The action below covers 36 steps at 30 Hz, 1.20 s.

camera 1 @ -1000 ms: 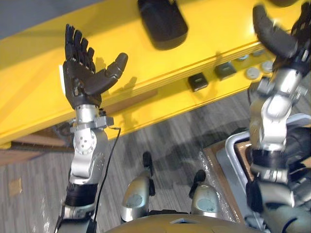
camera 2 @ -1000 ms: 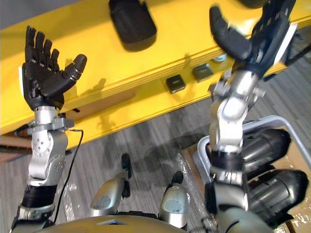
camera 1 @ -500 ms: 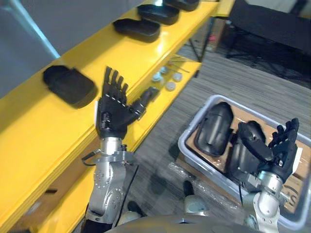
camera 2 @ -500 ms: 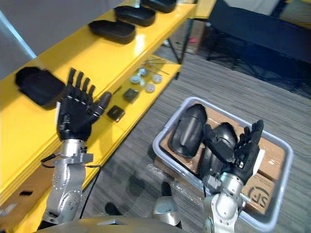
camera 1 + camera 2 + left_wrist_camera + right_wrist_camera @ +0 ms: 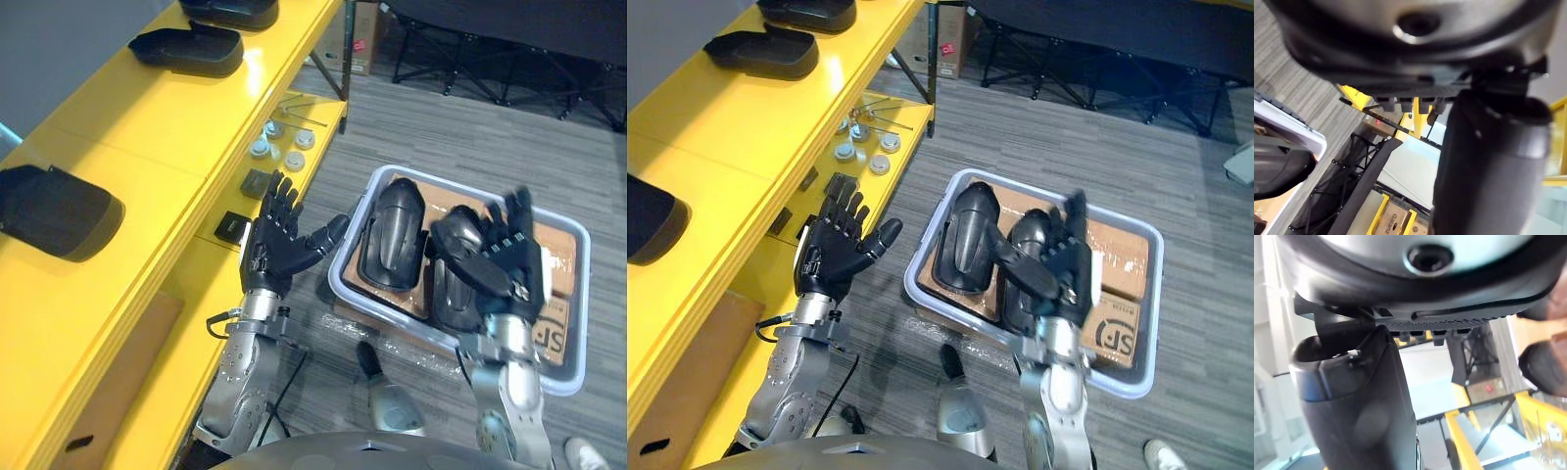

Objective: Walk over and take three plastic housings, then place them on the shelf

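I have both hands spread wide and empty: left hand (image 5: 279,240) beside the yellow shelf (image 5: 147,127), right hand (image 5: 505,259) raised over the grey plastic tub (image 5: 924,240). Two black plastic housings (image 5: 392,230) lie in that tub, below the right hand.

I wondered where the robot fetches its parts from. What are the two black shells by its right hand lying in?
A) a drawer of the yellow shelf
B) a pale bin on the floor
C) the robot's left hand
B: the black housings lie side by side in the pale bin on the floor. The left hand and right hand are open and hold nothing.
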Tool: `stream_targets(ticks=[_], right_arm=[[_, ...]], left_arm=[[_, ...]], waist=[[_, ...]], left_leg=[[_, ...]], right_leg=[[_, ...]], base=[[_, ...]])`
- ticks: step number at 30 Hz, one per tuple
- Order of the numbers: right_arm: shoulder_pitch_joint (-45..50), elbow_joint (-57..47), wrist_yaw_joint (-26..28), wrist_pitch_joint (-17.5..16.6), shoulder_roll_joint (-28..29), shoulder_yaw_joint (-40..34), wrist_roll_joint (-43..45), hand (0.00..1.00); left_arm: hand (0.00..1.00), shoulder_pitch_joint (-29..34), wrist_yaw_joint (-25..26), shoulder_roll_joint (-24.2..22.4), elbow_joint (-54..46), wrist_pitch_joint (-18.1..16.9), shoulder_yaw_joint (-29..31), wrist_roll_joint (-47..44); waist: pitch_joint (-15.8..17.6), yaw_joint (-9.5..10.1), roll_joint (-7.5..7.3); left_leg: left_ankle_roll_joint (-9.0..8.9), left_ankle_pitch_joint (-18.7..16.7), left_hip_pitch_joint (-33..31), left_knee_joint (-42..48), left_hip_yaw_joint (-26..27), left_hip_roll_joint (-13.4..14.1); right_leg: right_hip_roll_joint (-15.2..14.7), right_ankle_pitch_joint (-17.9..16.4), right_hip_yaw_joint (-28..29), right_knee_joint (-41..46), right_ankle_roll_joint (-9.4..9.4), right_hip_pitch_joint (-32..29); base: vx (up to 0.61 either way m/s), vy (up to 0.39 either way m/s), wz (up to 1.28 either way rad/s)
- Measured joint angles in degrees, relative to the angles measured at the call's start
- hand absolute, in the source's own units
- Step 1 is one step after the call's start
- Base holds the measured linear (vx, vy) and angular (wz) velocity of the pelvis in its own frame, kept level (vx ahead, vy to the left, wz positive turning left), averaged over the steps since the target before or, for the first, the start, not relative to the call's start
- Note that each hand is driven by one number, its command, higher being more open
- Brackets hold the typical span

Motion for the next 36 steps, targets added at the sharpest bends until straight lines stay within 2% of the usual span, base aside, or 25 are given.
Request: stream_targets(ticks=[4,6,9,11,12,13,14,16,18,19,20,21,22,23,24,26,27,28,29,30,31,33,34,35,36], right_arm=[[1.8,2.7,0.7,1.9,1.9,4.9,13.0,1.00],[4.2,3.7,0.7,2.5,3.2,6.8,14.1,1.00],[8.2,4.5,1.6,2.5,5.2,11.5,15.7,1.00],[7.5,5.1,4.0,2.6,5.6,13.9,16.2,1.00],[6.1,5.3,5.1,2.6,5.4,14.5,16.3,1.00],[3.3,5.9,6.0,2.2,5.0,15.7,16.7,1.00],[1.6,7.0,6.0,1.6,4.9,16.8,16.7,1.00],[-2.2,10.4,5.4,0.8,4.4,19.3,16.5,1.00],[-5.7,14.2,3.4,-0.1,4.7,23.8,16.2,1.00],[-6.2,14.8,2.7,-0.1,5.2,24.5,15.3,1.00],[-6.6,15.2,1.5,-0.1,6.0,25.7,14.4,1.00],[-6.6,15.6,0.5,-0.1,6.4,26.3,12.5,1.00],[-6.6,15.6,0.4,0.4,6.6,26.4,12.4,1.00],[-6.9,15.6,0.3,2.0,6.3,26.3,12.3,1.00],[-7.2,15.6,0.0,3.1,5.0,26.2,11.7,1.00],[-6.1,15.5,-0.3,4.8,2.1,24.1,9.1,1.00],[-4.2,15.4,-0.6,6.1,0.2,21.6,8.1,1.00],[-1.1,14.4,-0.7,6.6,-0.8,19.0,8.2,1.00],[0.6,13.2,-0.8,6.6,-1.4,17.9,8.1,1.00],[2.7,11.5,-0.8,6.6,-2.6,15.9,7.9,1.00],[2.9,11.4,-0.8,6.7,-3.5,15.0,6.8,1.00],[3.0,11.5,-1.2,6.7,-4.0,12.6,5.5,1.00],[2.9,11.5,-1.6,6.7,-4.0,12.1,4.4,1.00],[2.3,11.9,-2.3,6.7,-3.8,11.6,2.8,1.00],[1.8,12.3,-4.1,6.8,-3.6,11.3,-0.2,1.00]], left_arm=[[1.00,1.7,-1.4,0.0,-0.9,0.0,-1.1,2.0],[1.00,1.8,-3.1,0.1,-1.2,0.0,-1.4,2.9],[1.00,2.1,-5.7,0.0,-2.5,0.0,-3.2,4.6],[1.00,1.7,-6.3,0.4,-3.3,0.7,-3.9,4.6],[1.00,1.0,-6.3,0.8,-3.6,1.5,-4.1,4.6],[1.00,-0.1,-6.8,1.0,-3.0,2.5,-4.1,4.3],[1.00,-0.8,-7.0,1.1,-2.4,2.9,-4.2,4.2],[1.00,0.6,-6.5,1.1,-1.3,2.5,-4.0,4.3],[1.00,3.2,-4.9,1.2,0.4,0.7,-3.0,4.7],[1.00,3.5,-4.8,1.4,1.3,-0.3,-2.7,4.7],[1.00,3.6,-4.8,2.1,2.3,-1.5,-2.3,4.5],[1.00,3.7,-4.8,2.8,2.6,-2.2,-2.3,3.9],[1.00,3.6,-4.8,3.0,2.5,-2.4,-2.3,3.8],[1.00,3.2,-3.9,2.9,2.6,-2.6,-2.9,2.9],[1.00,2.5,-2.8,2.1,2.7,-2.6,-4.0,1.8],[1.00,0.2,-1.5,0.2,4.4,-1.8,-7.3,1.3],[1.00,-1.3,-0.8,-1.0,5.6,-0.9,-10.2,1.8],[1.00,-1.7,-0.6,-1.5,5.7,-0.1,-12.6,2.1],[1.00,-1.6,-0.8,-1.5,5.7,-0.1,-13.6,2.3],[1.00,-1.8,-1.8,-1.3,5.6,-0.1,-14.6,2.8],[1.00,-2.2,-2.0,-0.9,5.5,-0.1,-14.9,4.5],[1.00,-3.2,-1.9,-0.8,5.6,-0.1,-15.0,6.1],[1.00,-3.3,-1.9,-0.8,5.5,-0.2,-14.7,6.2],[1.00,-3.1,-2.0,-0.5,5.5,-0.2,-13.4,5.9],[1.00,-2.5,-2.3,0.1,5.5,-0.2,-11.6,3.4]], waist=[[-0.2,1.48,-0.20],[-0.2,1.67,-0.20],[-0.2,1.63,-0.24],[-0.2,2.05,-0.23],[-0.3,2.23,-0.27],[-0.4,2.67,0.10],[-0.5,2.78,0.26],[-0.5,3.36,0.50],[-0.7,5.34,0.66],[-0.8,5.83,0.59],[-1.0,6.25,0.22],[-1.4,6.30,-0.66],[-1.8,6.39,-1.53],[-2.4,6.43,-2.55],[-2.6,6.36,-2.10],[-3.2,5.34,-0.14],[-3.6,3.69,0.61],[-3.5,2.27,0.33],[-3.4,2.15,-0.08],[-3.5,2.28,-0.25],[-3.5,2.31,-0.13],[-3.7,2.54,0.07],[-3.8,2.79,0.19],[-3.8,3.13,0.22],[-3.5,3.48,-0.76]], left_leg=[[-0.08,-1.4,-0.8,3.3,-0.4,-1.9],[0.00,-1.5,-0.3,3.1,-0.9,-2.7],[0.85,-1.9,3.1,1.6,2.1,-3.2],[1.85,-1.9,5.1,0.8,6.0,-3.5],[2.33,-1.8,4.8,1.0,7.3,-3.5],[3.51,-0.7,4.0,0.5,8.9,-2.8],[3.68,0.3,3.8,0.0,8.8,-2.8],[3.15,1.8,3.9,-0.8,8.5,-1.6],[1.29,3.1,3.3,-0.9,8.5,1.1],[0.64,3.5,2.8,-0.8,8.4,2.1],[-0.88,4.5,1.3,-0.2,7.6,3.8],[-2.54,5.4,-0.3,0.2,6.7,5.3],[-3.42,5.9,-0.7,0.2,6.6,5.7],[-5.11,7.0,-1.4,-0.2,6.8,6.7],[-6.01,8.2,-1.5,-1.3,7.4,8.5],[-5.69,11.1,-2.0,-3.3,7.6,11.3],[-4.65,14.1,-2.0,-4.3,7.8,12.4],[-3.46,16.4,-1.5,-4.3,9.3,12.7],[-3.43,16.5,-1.2,-4.3,9.9,12.6],[-4.52,15.1,-0.8,-4.2,9.7,11.3],[-3.80,13.6,-0.7,-4.2,9.7,10.2],[-0.49,10.1,-1.6,-4.5,9.4,8.4],[-0.34,9.3,-1.6,-5.1,9.3,8.0],[-1.93,8.7,-1.3,-6.3,9.1,6.9],[-2.16,8.8,-1.2,-6.6,9.4,5.6]], right_leg=[[-1.7,0.8,-0.3,0.2,1.12,0.0],[-2.1,0.9,-1.0,0.6,1.25,-0.1],[-2.1,1.6,-3.5,2.3,1.09,-0.1],[-1.7,5.4,-11.1,2.1,-1.41,-0.6],[-1.5,8.4,-12.0,1.4,-0.61,-1.5],[-2.9,5.1,-15.2,7.0,-2.31,-4.4],[-4.8,-2.3,-17.9,17.8,-6.07,-7.1],[-9.3,-9.0,-20.5,31.9,-7.82,-9.3],[-14.2,-10.1,-22.3,38.6,-8.96,-8.5],[-15.2,-10.1,-22.4,39.3,-8.95,-8.0],[-16.5,-10.0,-22.8,38.6,-8.77,-6.4],[-17.3,-9.0,-23.6,35.0,-7.20,-4.1],[-17.4,-7.0,-24.2,31.6,-4.27,-2.6],[-15.9,-11.0,-25.7,25.8,3.17,0.0],[-13.9,-13.2,-27.0,22.0,4.87,0.8],[-10.1,-13.9,-27.5,18.0,4.00,1.0],[-8.5,-13.2,-28.2,16.5,2.80,1.7],[-7.9,-12.8,-28.3,14.9,2.06,3.2],[-7.9,-12.5,-27.9,14.3,1.66,3.4],[-7.7,-11.8,-26.4,12.9,0.94,3.1],[-7.6,-11.0,-25.4,12.0,0.71,2.5],[-7.4,-9.5,-24.2,11.1,1.16,0.6],[-7.5,-8.8,-23.9,10.7,1.40,0.1],[-8.1,-7.7,-23.3,9.8,2.11,-0.3],[-9.2,-6.1,-23.5,8.9,2.43,-0.3]], base=[[-0.02,0.185,-0.14],[0.01,0.088,-0.14],[-0.01,0.062,-0.55],[-0.11,0.027,-0.95],[-0.26,0.030,-0.81],[-0.26,0.033,-0.43],[-0.20,0.032,-0.14],[-0.07,-0.046,0.07],[-0.04,-0.171,-0.13],[-0.03,-0.333,-0.06],[-0.02,-0.420,0.07],[-0.02,-0.521,0.05],[0.00,-0.508,-0.18],[-0.01,-0.510,-0.54],[-0.02,-0.494,-0.69],[-0.03,-0.373,-0.44],[-0.01,-0.331,-0.09],[0.00,-0.216,-0.07],[-0.01,-0.118,-0.39],[-0.02,-0.024,-0.65],[-0.06,0.030,-0.75],[-0.09,0.045,-0.39],[-0.09,0.074,-0.18],[-0.10,0.130,-0.17],[-0.11,0.141,-0.20]])
